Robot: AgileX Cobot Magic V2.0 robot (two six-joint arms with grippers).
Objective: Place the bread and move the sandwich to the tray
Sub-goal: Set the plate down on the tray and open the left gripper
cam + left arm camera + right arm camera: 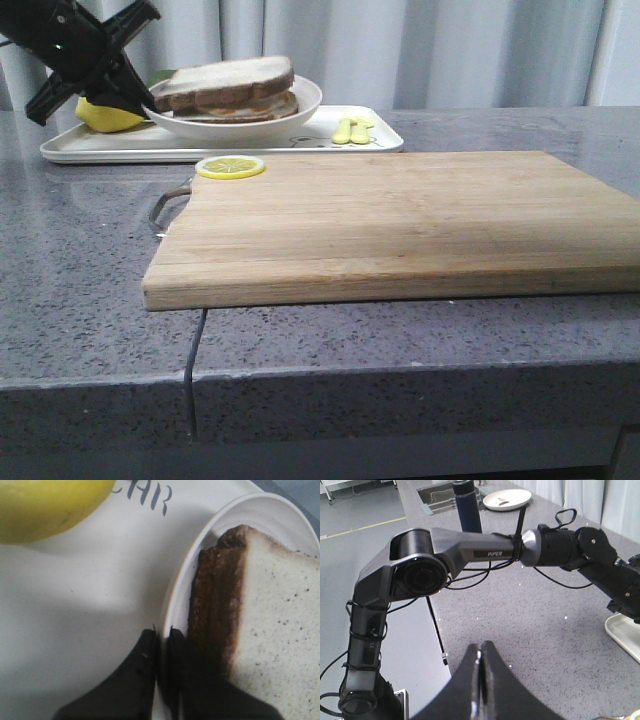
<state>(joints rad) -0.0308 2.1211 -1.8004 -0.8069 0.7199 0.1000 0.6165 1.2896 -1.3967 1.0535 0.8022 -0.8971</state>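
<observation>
The sandwich (pixel 230 88), brown-crusted bread over a fried egg, lies in the round white dish (pixel 300 105). The dish is over the white tray (pixel 200 148) at the back left; I cannot tell whether it rests on it. My left gripper (pixel 140 100) is shut on the dish's left rim. In the left wrist view the left gripper (pixel 161 632) pinches the dish rim (pixel 200 545), beside the top bread slice (pixel 275 605), with the tray (pixel 75 605) below. My right gripper (pixel 480 650) is shut and empty above the grey counter, out of the front view.
A wooden cutting board (pixel 400 220) fills the middle, with a lemon slice (pixel 231 167) at its back left corner. A lemon (pixel 105 115) and a small yellow item (pixel 352 130) lie on the tray. The right wrist view shows the left arm (pixel 470 555), a dark bottle (pixel 467 510) and a plate (pixel 507 500).
</observation>
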